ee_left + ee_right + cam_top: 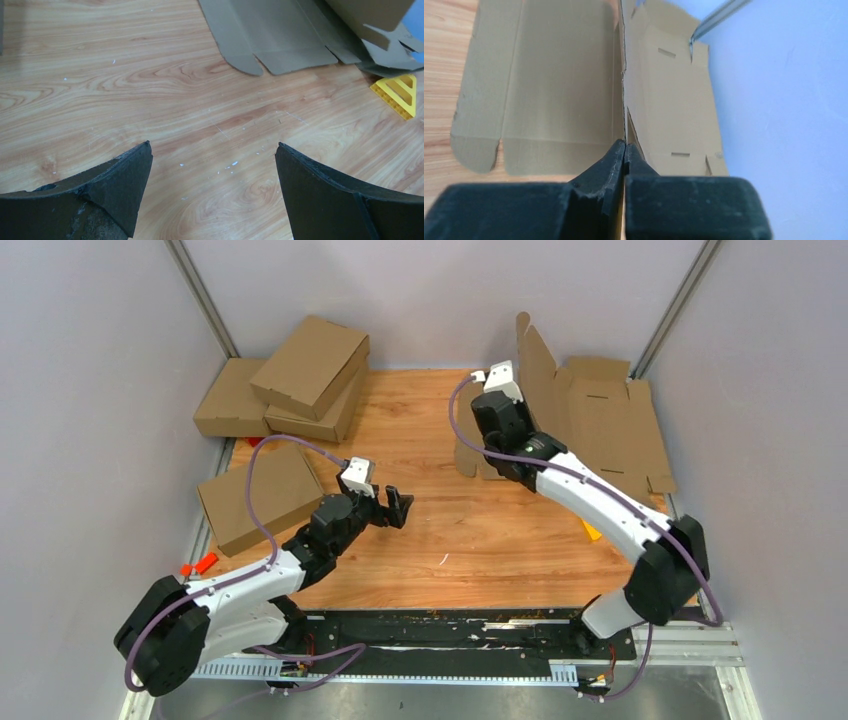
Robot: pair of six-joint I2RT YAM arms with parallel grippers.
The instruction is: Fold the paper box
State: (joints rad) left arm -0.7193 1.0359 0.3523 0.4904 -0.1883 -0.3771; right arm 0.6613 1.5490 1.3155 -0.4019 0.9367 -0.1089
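Your right gripper (625,148) is clamping an upright panel of the box (600,425), which is lying at the bench's (450,540) far right. Your left gripper (213,152) is hanging wide apart, holding nothing. Next, it's probably needing to brace the flat base.

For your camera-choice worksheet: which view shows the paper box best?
The top external view: nearly the whole paper box, lying open with one panel raised. The right wrist view shows only panels beside its fingers, shut on the raised edge; the left wrist view, only one end.
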